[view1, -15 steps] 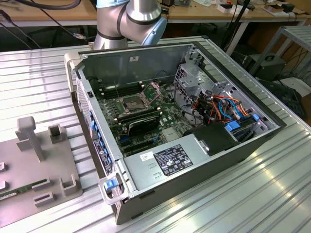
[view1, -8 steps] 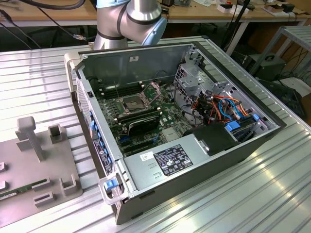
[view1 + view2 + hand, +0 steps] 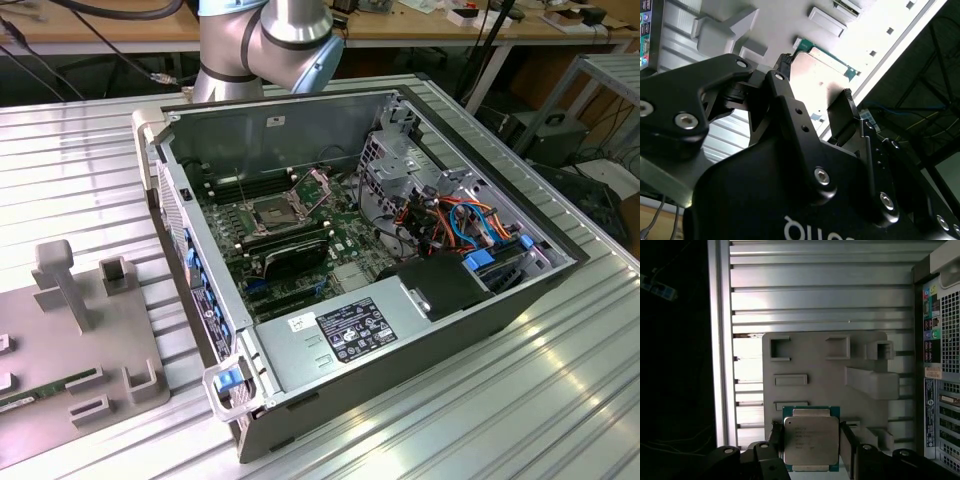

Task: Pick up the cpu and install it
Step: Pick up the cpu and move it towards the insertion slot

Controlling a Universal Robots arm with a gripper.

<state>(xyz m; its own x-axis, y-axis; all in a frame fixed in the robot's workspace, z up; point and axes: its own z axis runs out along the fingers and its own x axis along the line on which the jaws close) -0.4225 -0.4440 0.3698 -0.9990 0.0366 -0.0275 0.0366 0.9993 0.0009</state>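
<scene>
clasping cpu [image 3: 810,441] over grey tray [image 3: 815,365] beside computer case [image 3: 940,365]

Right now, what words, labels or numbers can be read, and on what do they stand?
Nothing reads clearly enough to quote.
On the cpu: faint etched lines on its lid, illegible.
On the power supply label: print too small to read.
On the gripper: white letters on its body, cut off at the picture's edge.
On the case sticker: too small to read.
</scene>
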